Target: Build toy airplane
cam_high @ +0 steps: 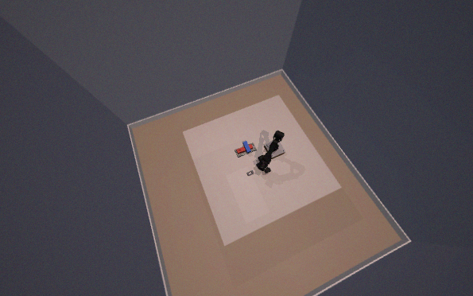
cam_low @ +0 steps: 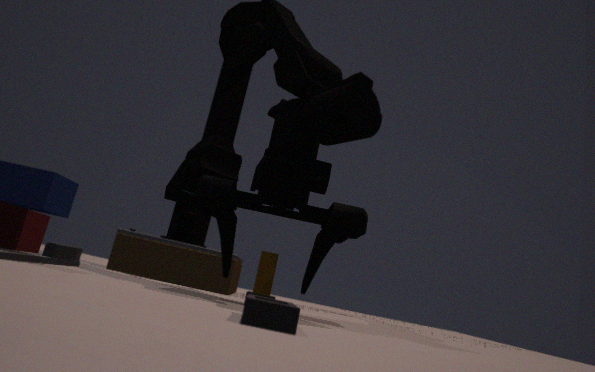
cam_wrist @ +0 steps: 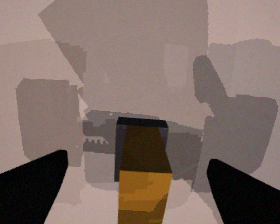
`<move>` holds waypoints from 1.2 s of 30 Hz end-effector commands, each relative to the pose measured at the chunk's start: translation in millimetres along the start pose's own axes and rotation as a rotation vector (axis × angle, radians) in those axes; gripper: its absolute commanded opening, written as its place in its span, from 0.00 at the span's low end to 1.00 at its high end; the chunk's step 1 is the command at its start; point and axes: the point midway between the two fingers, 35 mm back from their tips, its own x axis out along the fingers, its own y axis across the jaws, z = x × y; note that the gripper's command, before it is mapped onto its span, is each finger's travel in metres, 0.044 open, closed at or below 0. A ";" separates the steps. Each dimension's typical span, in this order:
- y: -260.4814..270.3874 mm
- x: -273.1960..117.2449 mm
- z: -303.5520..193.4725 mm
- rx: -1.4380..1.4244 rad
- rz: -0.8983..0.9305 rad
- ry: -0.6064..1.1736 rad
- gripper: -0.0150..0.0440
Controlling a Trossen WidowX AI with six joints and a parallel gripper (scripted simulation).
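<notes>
The red fuselage (cam_high: 241,150) (cam_low: 7,225) lies in the grey jig (cam_high: 253,149) (cam_low: 62,252), with the blue wing (cam_high: 246,146) (cam_low: 17,187) across its top. The yellow tail fin (cam_low: 265,272) (cam_wrist: 145,203) stands upright in a small dark holder (cam_high: 250,173) (cam_low: 269,313) on the mat. My gripper (cam_high: 263,169) (cam_low: 264,283) (cam_wrist: 139,163) is open and low over the fin. One finger is on each side of it, with clear gaps between the fingers and the fin.
The arm's tan base block (cam_low: 172,262) stands just behind the fin, off to one side. The pale mat (cam_high: 284,199) lies on a brown floor (cam_high: 180,247) with a raised rim.
</notes>
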 end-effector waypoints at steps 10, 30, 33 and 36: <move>-0.7 2.4 -1.4 0.005 -0.003 0.007 0.42; 1.5 -18.8 2.3 0.017 -0.008 0.013 0.25; 2.7 -27.7 3.8 0.016 -0.007 0.012 0.25; 3.6 -36.7 5.0 0.015 -0.006 0.011 0.25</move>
